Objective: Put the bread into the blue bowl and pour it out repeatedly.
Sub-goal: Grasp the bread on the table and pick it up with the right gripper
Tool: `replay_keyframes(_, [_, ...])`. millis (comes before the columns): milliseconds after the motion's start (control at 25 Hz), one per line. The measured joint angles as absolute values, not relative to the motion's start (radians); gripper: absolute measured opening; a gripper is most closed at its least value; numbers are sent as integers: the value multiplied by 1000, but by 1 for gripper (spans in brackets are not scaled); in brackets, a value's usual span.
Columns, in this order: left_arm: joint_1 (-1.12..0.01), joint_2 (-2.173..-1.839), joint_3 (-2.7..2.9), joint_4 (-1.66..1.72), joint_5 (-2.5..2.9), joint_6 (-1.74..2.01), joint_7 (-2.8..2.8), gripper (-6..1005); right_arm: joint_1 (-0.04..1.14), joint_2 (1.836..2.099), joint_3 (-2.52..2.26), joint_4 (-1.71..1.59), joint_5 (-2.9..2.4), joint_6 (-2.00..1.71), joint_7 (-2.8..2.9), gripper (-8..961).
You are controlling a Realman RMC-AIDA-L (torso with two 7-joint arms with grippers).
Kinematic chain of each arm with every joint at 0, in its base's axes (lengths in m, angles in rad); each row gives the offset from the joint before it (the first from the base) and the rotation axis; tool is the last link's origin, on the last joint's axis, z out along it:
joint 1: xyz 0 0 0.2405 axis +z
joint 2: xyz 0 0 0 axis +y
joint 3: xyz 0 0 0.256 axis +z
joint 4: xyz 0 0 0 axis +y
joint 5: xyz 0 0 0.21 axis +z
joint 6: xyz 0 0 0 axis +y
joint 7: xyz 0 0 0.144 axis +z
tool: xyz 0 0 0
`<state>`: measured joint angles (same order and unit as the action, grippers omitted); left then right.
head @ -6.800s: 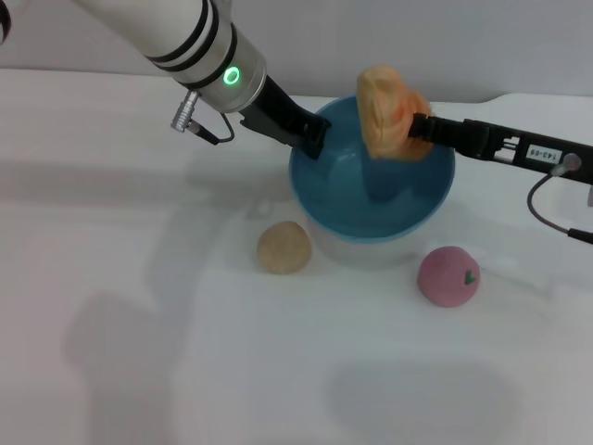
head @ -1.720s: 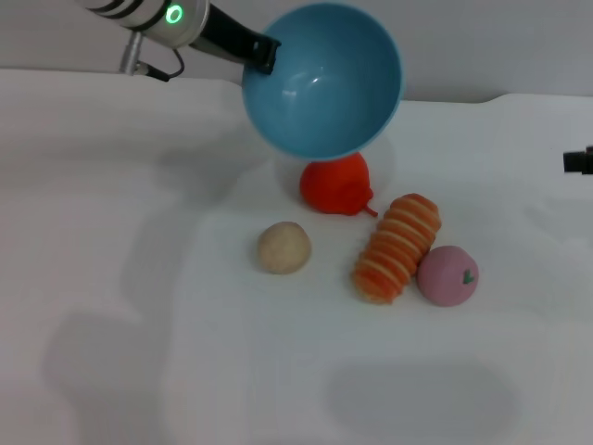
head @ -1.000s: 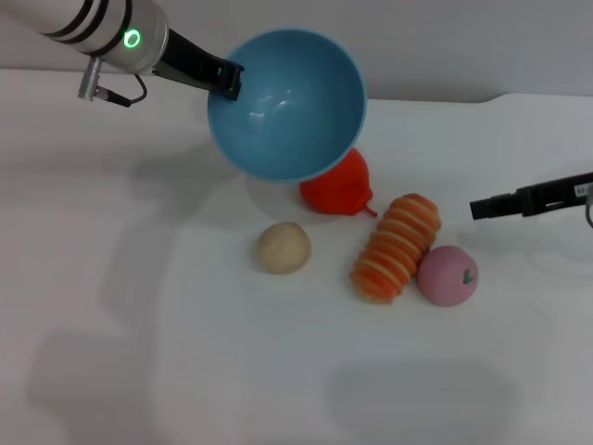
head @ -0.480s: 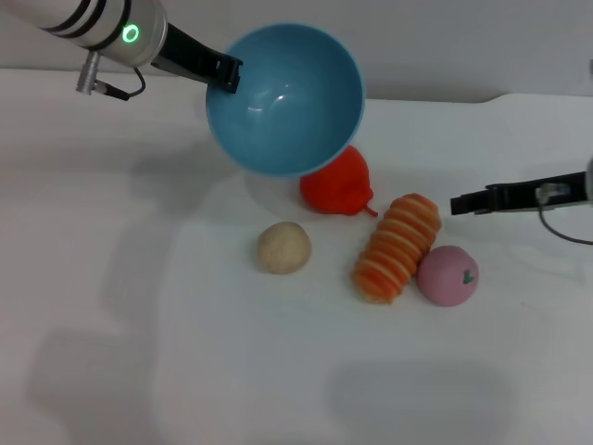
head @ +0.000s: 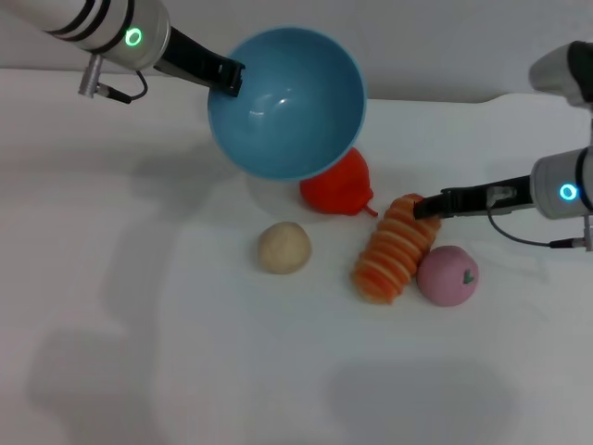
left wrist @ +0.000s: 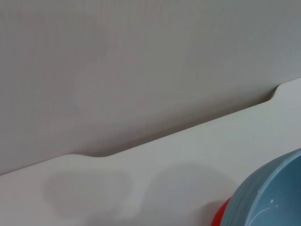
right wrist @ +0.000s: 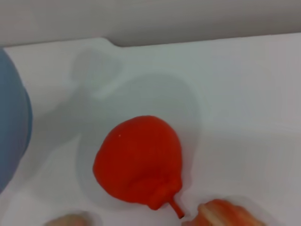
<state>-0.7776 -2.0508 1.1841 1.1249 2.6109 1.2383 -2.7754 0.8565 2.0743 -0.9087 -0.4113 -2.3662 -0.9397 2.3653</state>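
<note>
Left gripper holding tilted blue bowl (unlabelled), bread tabled

Light-blue bowl, orange cream-striped bread

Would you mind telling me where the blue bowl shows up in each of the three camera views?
Head view: the blue bowl, tilted, held up by the left gripper.
Left wrist view: only its rim, in a corner.
Right wrist view: a sliver at the edge.
Shared landmark: the red toy fruit beside it.
</note>
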Motion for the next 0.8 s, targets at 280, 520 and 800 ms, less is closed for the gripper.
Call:
replay_keyframes(280, [-778,-2051,1182,1123,2611,1242,-2775,13,891,2082,-969,-305,-2365,-840,2365,424])
replay_keyframes(520, [-779,-2051,1180,1123,2611,1245,-2775,13,895,2088,-976,-261,-2334,-777,2351,423])
replay_keyframes(800, [-785,-2051,1182,1121,2611,1246,-2776,14,897,2088,-985,-252,-2274,-770,2292,412])
